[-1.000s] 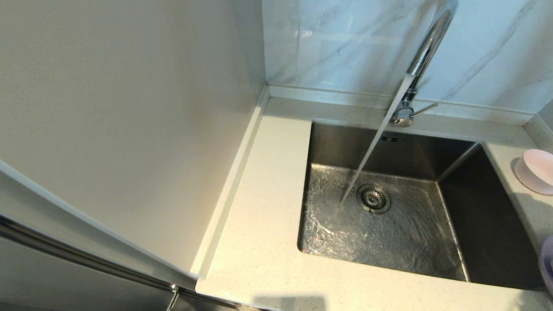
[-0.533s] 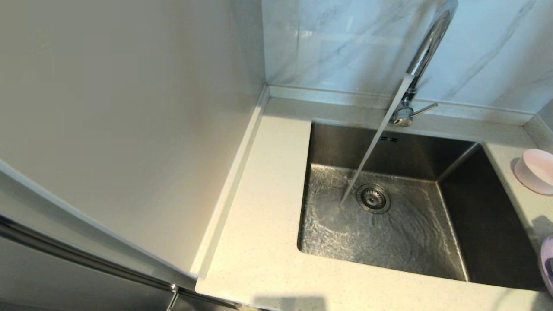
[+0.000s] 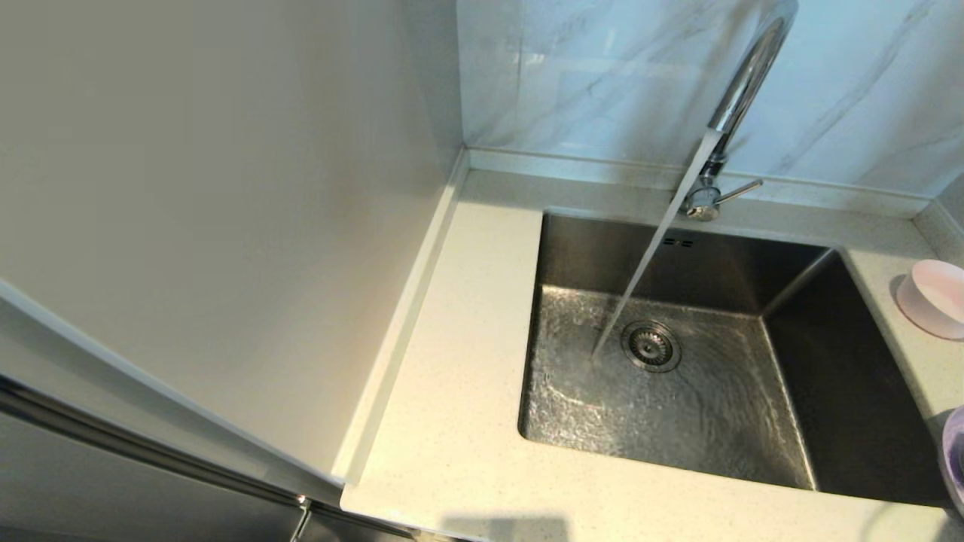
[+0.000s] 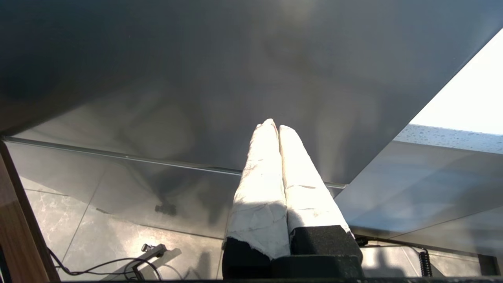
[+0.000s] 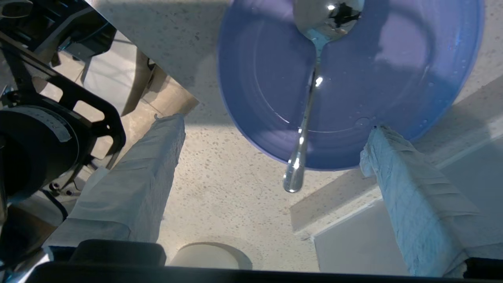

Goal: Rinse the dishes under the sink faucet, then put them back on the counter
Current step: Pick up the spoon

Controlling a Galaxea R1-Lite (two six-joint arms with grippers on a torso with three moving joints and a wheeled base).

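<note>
Over on the left, my left gripper point(image 4: 275, 129) is parked above the counter's height, out past its front edge, its wrapped fingers pressed together with nothing between them, and I judge it has no part in this step. Moving right across the head view, the counter point(image 3: 452, 361) beside the sink point(image 3: 843, 376) carries no dishes, and the sink itself holds only water: the faucet point(image 3: 742, 83) is running, a steady stream falling just beside the drain point(image 3: 651, 345) and spreading over the basin floor. So the tap is on, which I count as the one part of the job visibly done. Further right, the pink bowl point(image 3: 934, 297) sits on the counter beyond the sink, and at the very edge of that view I catch a sliver of the lavender plate point(image 3: 955, 452). From the right wrist, I see that plate point(image 5: 353, 78) resting flat on the counter with the spoon point(image 5: 310, 102) lying in it, handle poking out over the rim. My right gripper point(image 5: 271, 157) hovers by the plate with its fingers spread wide and gripping nothing; one fingertip is close to the rim, though I cannot tell whether it touches. Whether any piece has been rinsed I cannot tell; nothing is under the stream now.
</note>
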